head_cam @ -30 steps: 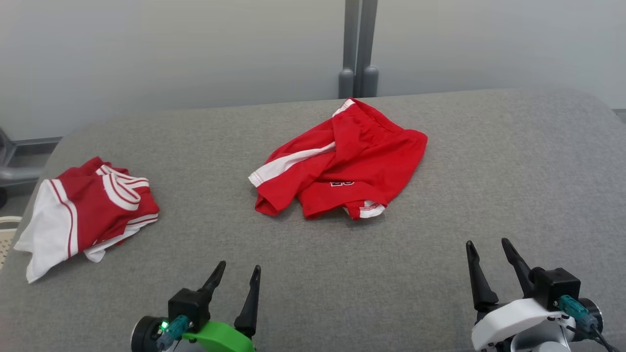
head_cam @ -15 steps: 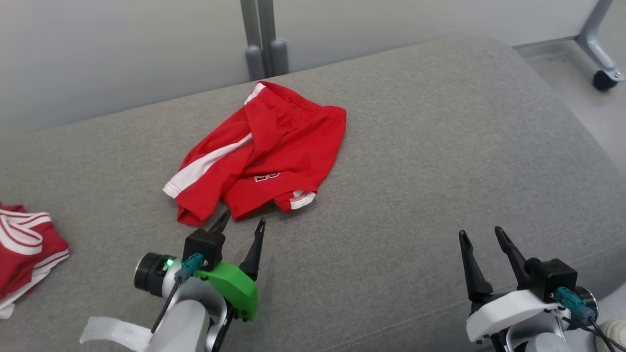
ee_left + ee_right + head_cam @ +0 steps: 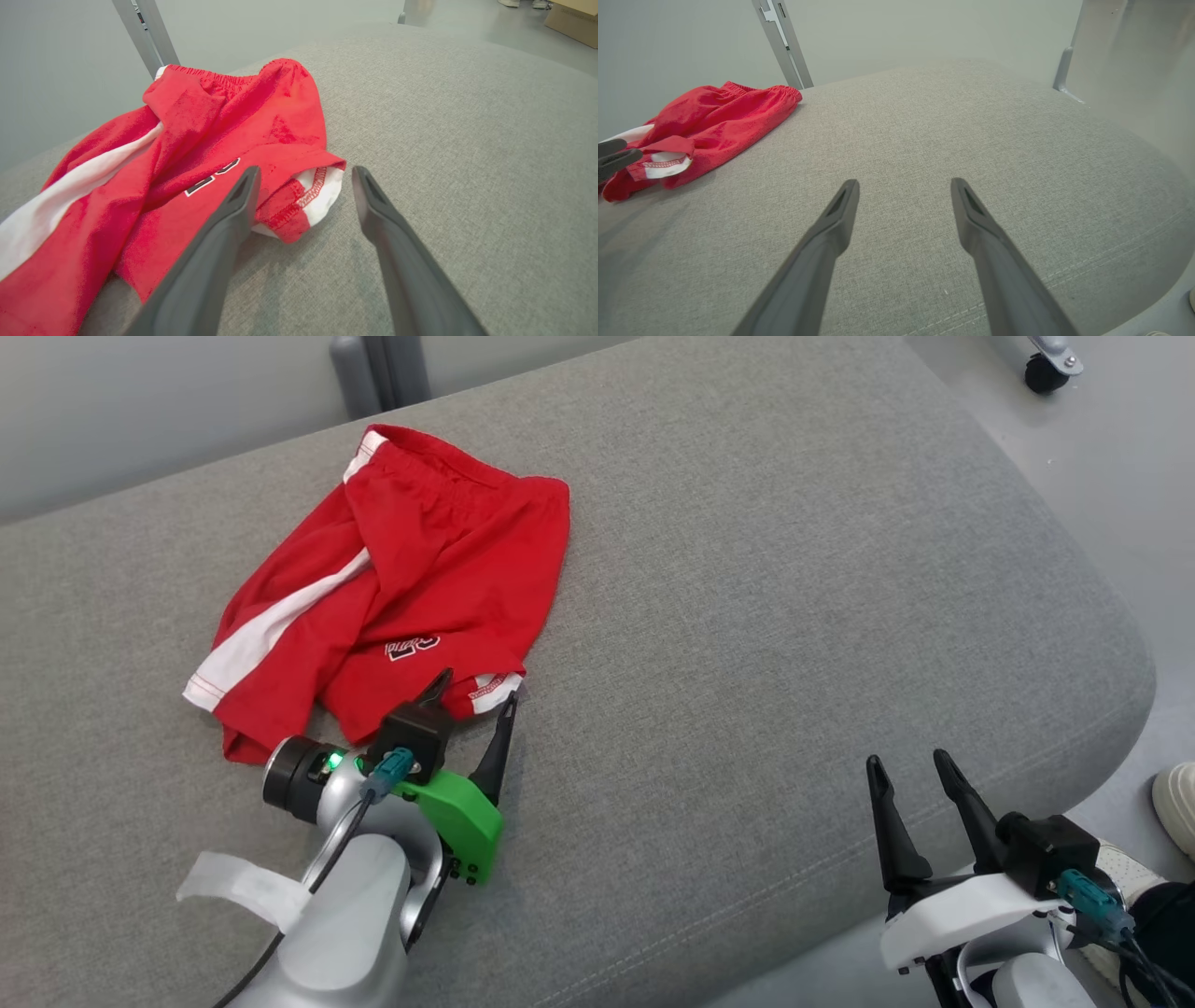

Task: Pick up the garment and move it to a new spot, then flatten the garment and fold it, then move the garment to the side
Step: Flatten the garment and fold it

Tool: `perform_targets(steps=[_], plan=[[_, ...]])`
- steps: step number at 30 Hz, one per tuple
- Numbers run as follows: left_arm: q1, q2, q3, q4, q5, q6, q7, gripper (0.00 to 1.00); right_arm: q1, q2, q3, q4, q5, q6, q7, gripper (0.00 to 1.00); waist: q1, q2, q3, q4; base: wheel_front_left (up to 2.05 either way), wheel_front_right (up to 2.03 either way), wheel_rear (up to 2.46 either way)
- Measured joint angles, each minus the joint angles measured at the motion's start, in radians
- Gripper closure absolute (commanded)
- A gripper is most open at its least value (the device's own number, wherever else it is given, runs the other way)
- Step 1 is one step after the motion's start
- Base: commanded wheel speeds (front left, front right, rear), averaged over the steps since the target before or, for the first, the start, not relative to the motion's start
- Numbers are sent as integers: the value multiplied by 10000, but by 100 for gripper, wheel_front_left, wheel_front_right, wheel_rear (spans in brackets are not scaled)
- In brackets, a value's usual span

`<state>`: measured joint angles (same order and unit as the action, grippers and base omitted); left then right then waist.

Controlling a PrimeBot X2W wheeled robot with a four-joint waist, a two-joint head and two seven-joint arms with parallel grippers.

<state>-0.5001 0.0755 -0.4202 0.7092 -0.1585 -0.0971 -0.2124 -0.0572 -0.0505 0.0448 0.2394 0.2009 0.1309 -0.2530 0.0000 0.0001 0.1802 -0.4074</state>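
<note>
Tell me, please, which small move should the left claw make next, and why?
Probably lower the left claw a little over the white-trimmed hem of the red shorts. Its jaws stand open, the hem lies between them, and nothing is gripped yet.

I'm looking at a grey fabric-covered padded platform with a rounded right-hand corner and a stitched seam along its near edge. Directly on it lies a pair of crumpled red shorts with a white side stripe. They sit toward the far left, with the elastic waistband by the far edge. A white-trimmed leg hem and a small black-and-white logo face me, well apart from that corner.
</note>
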Motion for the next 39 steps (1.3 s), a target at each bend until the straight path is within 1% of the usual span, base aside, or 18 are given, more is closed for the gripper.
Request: perform_targets(steps=[7, 10, 14, 17, 21, 25, 26, 27, 28, 29, 30, 35, 39], plan=[[-233, -125, -842, 303, 535, 21, -102, 0, -107, 0, 17, 169, 105, 0, -56, 0, 0, 0, 298, -299, 0, 0, 0], [-283, -169, -972, 514, 606, 276, -104, 0, -168, 2, 48, 219, 169, 0, -77, 0, 0, 0, 351, -353, 0, 0, 0], [-506, -171, -1001, 805, 706, 627, -132, 0, -228, 2, 44, 180, 192, 0, -84, 0, 0, 0, 406, -390, 0, 0, 0], [-664, -157, -949, 1053, 713, 813, -144, 0, -236, 2, 36, 148, 192, 0, -84, 0, 0, 0, 457, -390, 0, 0, 0], [-861, -153, -836, 1335, 569, 917, -176, 0, -236, 2, 31, 132, 192, 0, -84, 0, 0, 0, 507, -365, 0, 0, 0], [-1066, -174, -637, 1350, 194, 872, -272, 0, -238, 2, 19, 111, 192, 0, -84, 0, 0, 0, 560, -321, 0, 0, 0], [-1137, -186, -575, 1287, 81, 857, -320, 6, -240, 2, 13, 96, 192, 0, -84, 0, 0, 0, 570, -299, 0, 0, 0], [-1197, -196, -529, 1200, -67, 821, -353, 32, -244, 2, 4, 86, 190, 0, -84, 0, 0, 0, 575, -272, 0, 0, 0], [-1241, -201, -522, 1095, -155, 794, -370, 60, -246, 2, 0, 86, 186, 0, -84, 0, 0, 0, 574, -242, 0, 0, 0], [-1263, -213, -512, 1032, -238, 763, -412, 86, -247, 4, 2, 86, 182, 0, -84, 0, 0, 0, 569, -212, 0, 0, 0], [-1264, -222, -516, 995, -322, 732, -439, 100, -247, 4, -2, 90, 173, 0, -84, 0, 0, 0, 560, -182, 0, 0, 0], [-1257, -249, -608, 1009, -623, 706, -453, 100, -251, 4, 19, 148, 146, 0, -84, 0, 0, 0, 460, -64, 0, 0, 0], [-1197, -259, -451, 905, -1032, 754, -460, 100, -241, 4, -82, 155, 61, 0, -84, 0, 0, 0, 369, 100, 0, 0, 0]])
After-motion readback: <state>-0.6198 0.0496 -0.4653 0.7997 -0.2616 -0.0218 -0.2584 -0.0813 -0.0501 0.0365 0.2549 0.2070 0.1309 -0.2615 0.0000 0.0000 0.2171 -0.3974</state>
